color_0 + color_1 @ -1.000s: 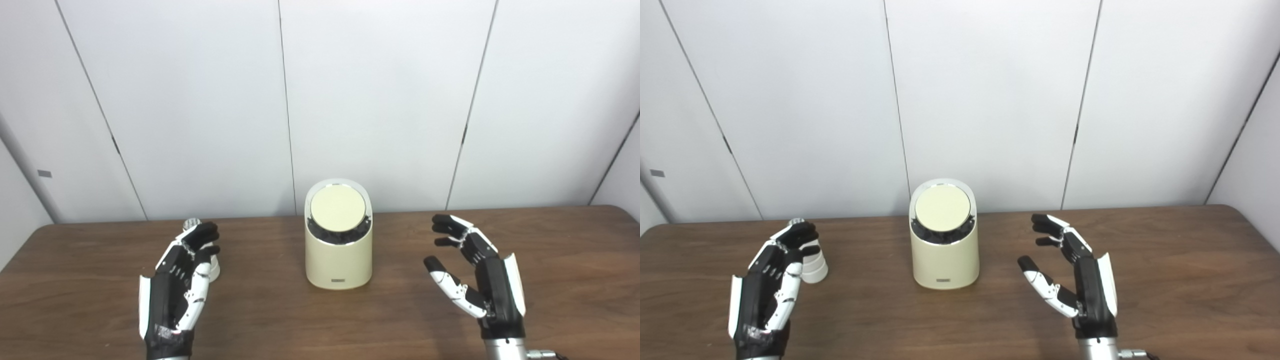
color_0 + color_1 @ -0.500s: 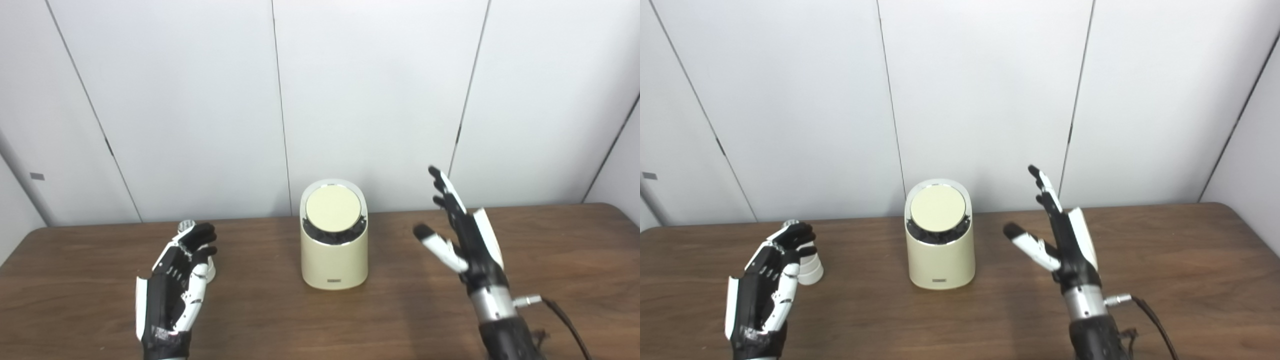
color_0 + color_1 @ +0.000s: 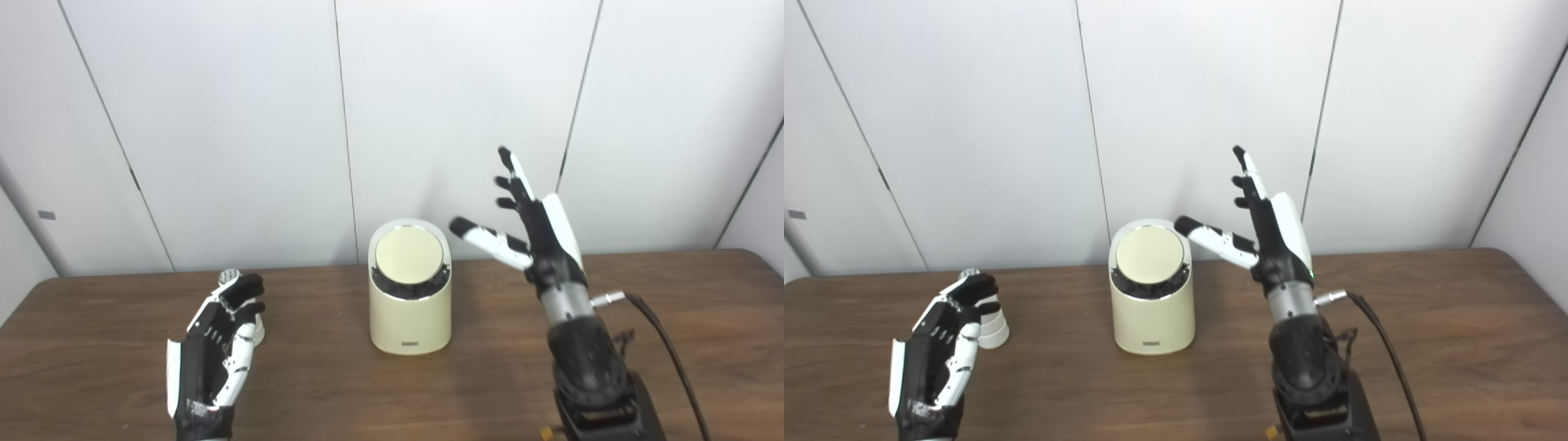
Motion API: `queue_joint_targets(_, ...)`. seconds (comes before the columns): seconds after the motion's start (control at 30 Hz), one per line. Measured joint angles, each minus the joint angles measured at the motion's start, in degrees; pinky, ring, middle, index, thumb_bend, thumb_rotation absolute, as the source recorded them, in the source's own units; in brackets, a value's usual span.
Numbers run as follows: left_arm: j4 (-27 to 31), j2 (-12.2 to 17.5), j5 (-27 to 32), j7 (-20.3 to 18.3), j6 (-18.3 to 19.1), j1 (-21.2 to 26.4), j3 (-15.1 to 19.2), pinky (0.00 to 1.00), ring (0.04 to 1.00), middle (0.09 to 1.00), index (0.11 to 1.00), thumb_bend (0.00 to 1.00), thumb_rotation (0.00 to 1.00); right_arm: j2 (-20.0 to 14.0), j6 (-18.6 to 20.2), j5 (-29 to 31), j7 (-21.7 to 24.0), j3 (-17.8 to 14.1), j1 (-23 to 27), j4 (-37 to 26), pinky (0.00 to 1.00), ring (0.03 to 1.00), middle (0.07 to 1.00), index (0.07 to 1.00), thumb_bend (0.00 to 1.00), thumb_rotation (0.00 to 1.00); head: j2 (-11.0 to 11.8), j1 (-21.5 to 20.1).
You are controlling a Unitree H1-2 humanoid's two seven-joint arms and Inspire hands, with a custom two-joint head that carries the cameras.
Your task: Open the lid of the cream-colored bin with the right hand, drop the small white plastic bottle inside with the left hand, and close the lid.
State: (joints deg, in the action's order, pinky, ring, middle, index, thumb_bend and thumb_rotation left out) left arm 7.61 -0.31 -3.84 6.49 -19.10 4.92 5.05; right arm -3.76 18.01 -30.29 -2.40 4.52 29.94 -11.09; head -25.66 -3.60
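The cream-colored bin (image 3: 410, 300) stands upright near the middle of the brown tabletop (image 3: 704, 343), close to the far edge by the white panelled wall (image 3: 245, 122). Its round lid (image 3: 409, 255) is tilted toward the cameras and sits shut in the dark rim. The right hand (image 3: 538, 226) is raised above the tabletop to the right of the bin, fingers spread wide and pointing up, holding nothing; its thumb reaches toward the bin's upper right edge. In the left eye view a clear gap shows between thumb tip and bin, while in the right eye view the tip sits just beside the rim, so contact cannot be told there. A black cable (image 3: 1387, 355) trails from the wrist. The left hand (image 3: 214, 349) hovers low at the left, palm turned inward, fingers loosely apart and empty. The small white plastic bottle (image 3: 992, 324) stands on the tabletop just behind those fingertips. The right eye view shows its ribbed white body and silvery top more fully; the left eye view hides most of it behind the hand.
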Motion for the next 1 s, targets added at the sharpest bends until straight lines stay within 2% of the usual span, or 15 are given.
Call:
queue_joint_targets(0.07,0.0,0.0,0.0,0.0,0.0,0.0,0.0,0.68,0.755,0.76,0.728,0.28,0.5,-0.2,0.0,-1.4,-0.2,1.2,1.7,1.7,0.81,0.974,1.0,1.0,1.0,0.66,0.0,0.0)
queue_joint_targets(0.13,0.0,-0.1,-0.1,0.0,0.0,0.0,0.0,0.69,0.758,0.762,0.728,0.29,0.51,-0.3,0.0,-2.8,-0.3,2.1,2.8,3.1,0.93,0.994,1.0,1.0,1.0,0.63,-0.1,0.1)
queue_joint_targets(0.2,0.0,-0.1,-0.3,0.1,0.2,0.0,0.0,0.68,0.757,0.762,0.727,0.29,0.52,-0.4,0.5,-4.1,-0.2,2.7,3.7,4.2,0.99,0.999,1.0,1.0,1.0,0.6,-0.1,0.1)
queue_joint_targets(0.33,0.0,-0.2,-0.5,0.1,0.3,0.0,0.0,0.68,0.754,0.761,0.729,0.29,0.52,-1.0,2.6,-7.5,-0.1,3.9,5.2,5.4,1.0,1.0,1.0,1.0,1.0,0.57,-0.1,0.1)
queue_joint_targets(0.6,0.0,-1.0,-0.5,0.2,0.3,0.0,-0.1,0.67,0.747,0.758,0.727,0.27,0.49,-1.6,6.5,-12.5,1.0,7.2,7.2,7.4,1.0,1.0,1.0,1.0,1.0,0.59,-0.3,0.7)
queue_joint_targets(0.73,0.1,-1.2,-0.5,0.1,0.3,0.0,-0.1,0.67,0.744,0.758,0.728,0.27,0.48,-1.6,6.7,-13.9,1.4,8.5,7.5,9.1,1.0,1.0,1.0,1.0,1.0,0.59,-0.4,0.8)
queue_joint_targets(1.0,0.2,-1.7,-1.0,0.4,0.3,0.2,-0.2,0.65,0.738,0.757,0.731,0.27,0.49,-1.9,6.4,-14.0,1.0,8.7,7.5,12.9,1.0,1.0,1.0,1.0,1.0,0.48,0.2,1.7)
